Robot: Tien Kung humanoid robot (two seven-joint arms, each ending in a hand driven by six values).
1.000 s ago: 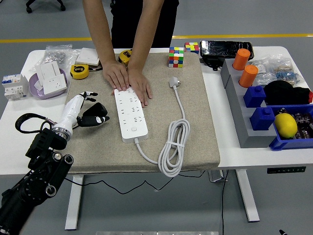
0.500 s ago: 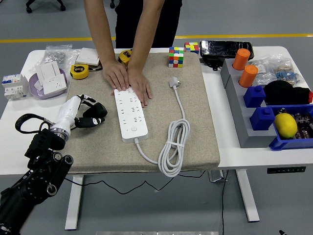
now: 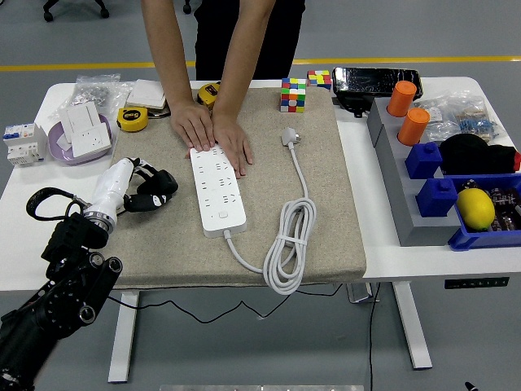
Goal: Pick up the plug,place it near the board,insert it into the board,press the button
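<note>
A white power strip lies lengthwise on the beige mat, with its button at the near end. A person at the far side presses both hands flat on its far end. The white plug lies loose on the mat to the right of the strip, and its cable runs down to a coil. My left hand hovers left of the strip, apart from it, black fingers curled and holding nothing. The right arm is out of view.
Two Rubik's cubes stand at the mat's far edge. Tape measures and a purple bowl holding a wall socket sit at the far left. A grey block with orange cups, blue bins and a lemon fill the right side.
My left hand has drawn slightly back to the left and its fingers have curled in from a more spread pose. The person's hands, strip and plug have not moved.
</note>
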